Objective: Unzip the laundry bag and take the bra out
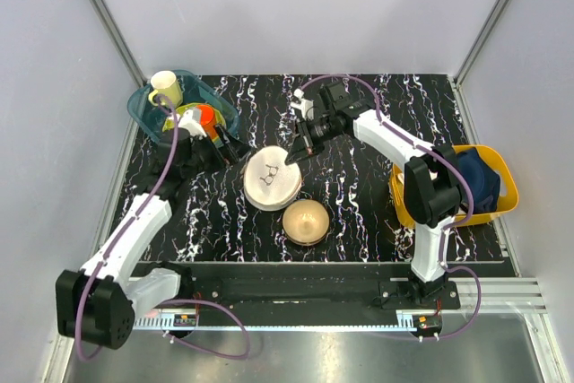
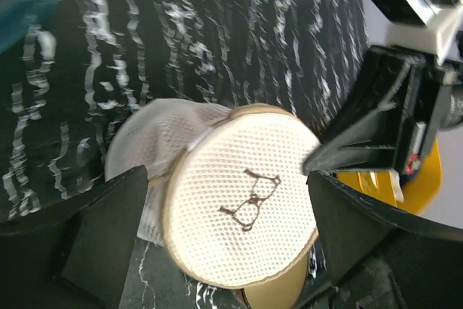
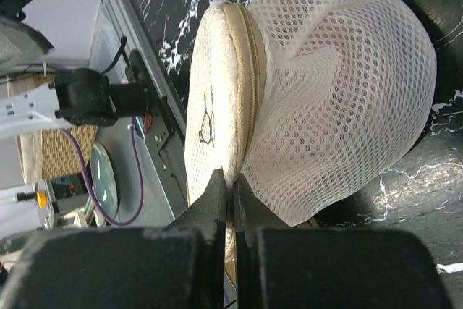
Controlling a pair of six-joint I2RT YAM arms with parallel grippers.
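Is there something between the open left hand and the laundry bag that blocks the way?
Nothing visible does. The laundry bag lies just ahead of the left hand, whose fingers stand open. The right hand pinches the bag's zip rim on the other side, out of the way.

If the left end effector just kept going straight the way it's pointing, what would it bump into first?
Probably the cream-white mesh laundry bag: its round lid lies straight ahead, framed by the open left end effector, though depth is unclear.
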